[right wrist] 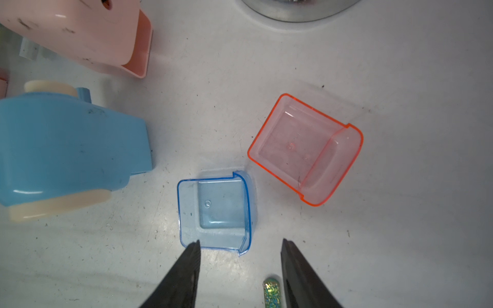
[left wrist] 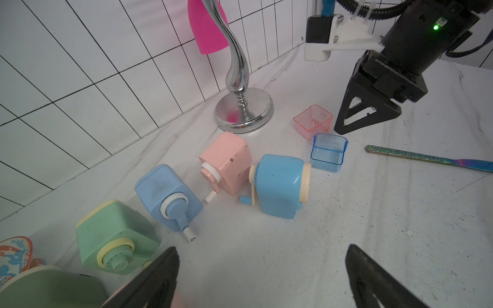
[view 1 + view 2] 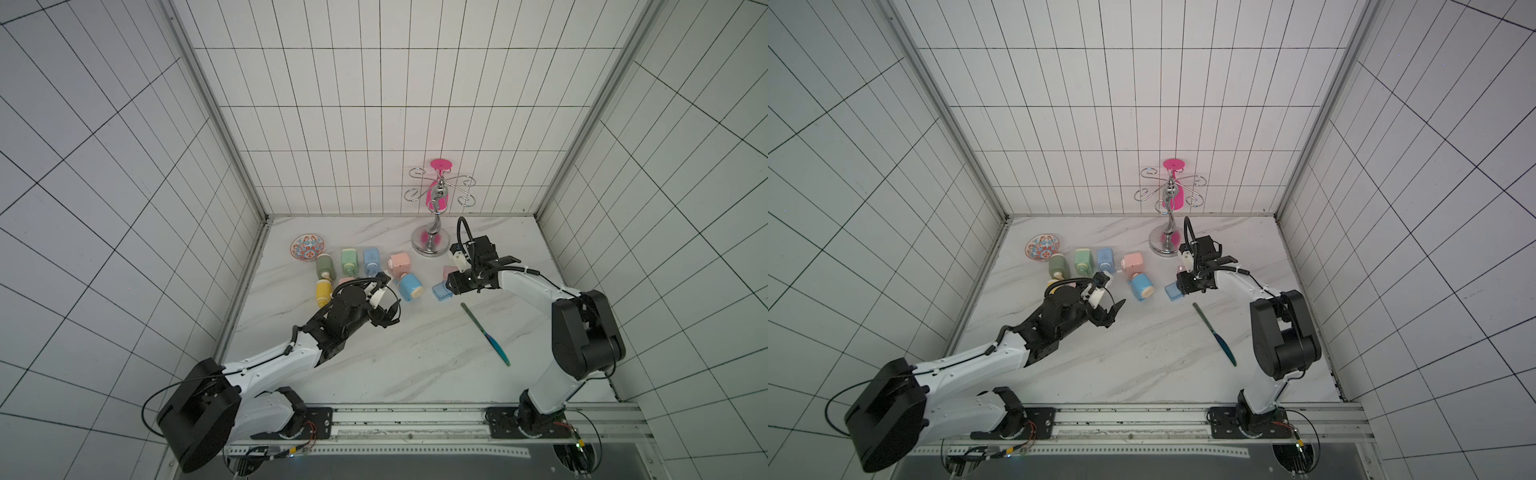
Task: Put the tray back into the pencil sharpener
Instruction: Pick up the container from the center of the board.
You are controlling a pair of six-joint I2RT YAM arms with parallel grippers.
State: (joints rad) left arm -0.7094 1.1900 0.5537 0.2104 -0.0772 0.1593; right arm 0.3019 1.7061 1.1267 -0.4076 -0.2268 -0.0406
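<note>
**Top views.** By the table point(image 3: 374, 365) clock, with twelve at the back wall, the blue tray point(image 3: 440, 291) sits upright on the table at three o'clock of the blue sharpener point(image 3: 409, 286), near it but not touching. The sharpener lies on its side. The right pincer point(image 3: 449, 286) hangs over the tray's three o'clock edge. The left pincer point(image 3: 391, 316) hovers at seven o'clock of the sharpener and is empty. A pink tray point(image 3: 448, 272) lies at one o'clock of the blue one.

**Left wrist view.** The left pincer point(image 2: 262, 248) is spread wide with nothing between its fingers. The blue tray point(image 2: 329, 153) stands just beside the sharpener's point(image 2: 280, 184) cream-ringed end. The sharpener's slot is not visible from here.

**Right wrist view.** The right pincer point(image 1: 240, 241) is spread and grips nothing. One fingertip is over the blue tray's point(image 1: 216, 210) open inside near a corner. The other is outside the flanged wall, so the pincer straddles that wall. The pink tray point(image 1: 304, 149) sits close by, corner to corner with the blue one.

**Assessment.** The step in hand appears to be grasping the blue tray.
- Lower until the wall sits well between the fingers, then close gently, because thin clear plastic may flex or skid.
- Stay clear of the pink tray.
- Find the slot's mouth before moving the tray across.
- The sharpener looks light and likely to slide, so the left pincer should brace its far side.
- Present the tray square to the slot and push it straight in.
</note>
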